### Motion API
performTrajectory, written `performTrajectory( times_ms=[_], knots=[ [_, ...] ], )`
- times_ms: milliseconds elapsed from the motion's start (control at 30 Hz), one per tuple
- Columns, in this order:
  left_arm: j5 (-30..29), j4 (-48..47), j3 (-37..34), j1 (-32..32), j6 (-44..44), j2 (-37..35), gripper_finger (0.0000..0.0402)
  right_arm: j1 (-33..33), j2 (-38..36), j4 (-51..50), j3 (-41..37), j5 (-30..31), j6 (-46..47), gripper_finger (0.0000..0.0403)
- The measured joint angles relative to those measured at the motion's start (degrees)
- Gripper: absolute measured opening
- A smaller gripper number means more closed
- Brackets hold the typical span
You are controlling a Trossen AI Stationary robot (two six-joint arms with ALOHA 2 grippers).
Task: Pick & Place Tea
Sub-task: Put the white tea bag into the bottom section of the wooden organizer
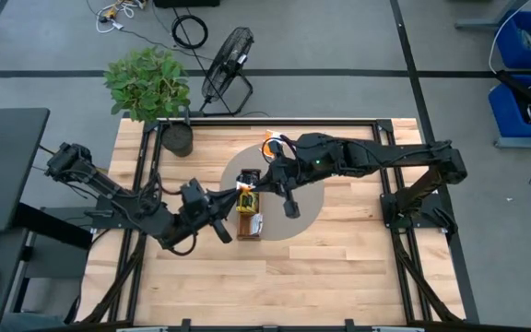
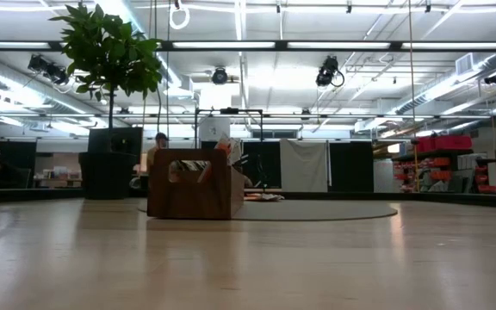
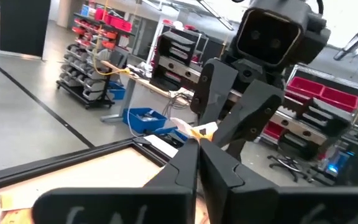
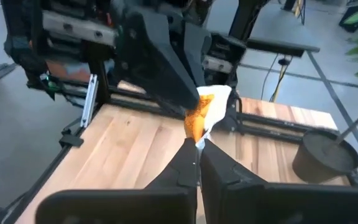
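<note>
The tea sachet [image 4: 202, 112] pinched between the two end effectors is orange and white. Both end effectors, left [image 3: 197, 152] and right [image 4: 199, 152], are matte black. The worktop [image 1: 339, 267] shows pale wood planks, with a grey round mat [image 1: 310, 207] at its centre. The tray [image 2: 192, 185] is brown wood. The potted plant [image 1: 147, 83] has green leaves in a dark pot.
</note>
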Motion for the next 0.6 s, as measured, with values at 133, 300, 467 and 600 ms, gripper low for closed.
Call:
performTrajectory(
  times_ms=[133,300,467,600],
  knots=[
    [-0.2,0.1,0.0,-0.7,-1.3,0.0,0.0047,0.0,-0.1,-1.2,0.0,-0.9,0.0,0.0002],
    [0.0,0.6,0.0,-1.2,-5.1,0.0,0.0103,0.0,-0.5,-3.9,0.0,-0.9,-0.1,0.0001],
    [0.2,1.0,0.0,-0.7,-12.3,-2.6,0.0169,0.9,-0.8,-7.2,0.0,-2.6,-2.5,0.0001],
    [8.8,-3.5,0.0,3.1,-22.3,-6.4,0.0226,2.2,-0.8,-9.7,0.0,-3.4,-8.1,0.0]
  ],
)
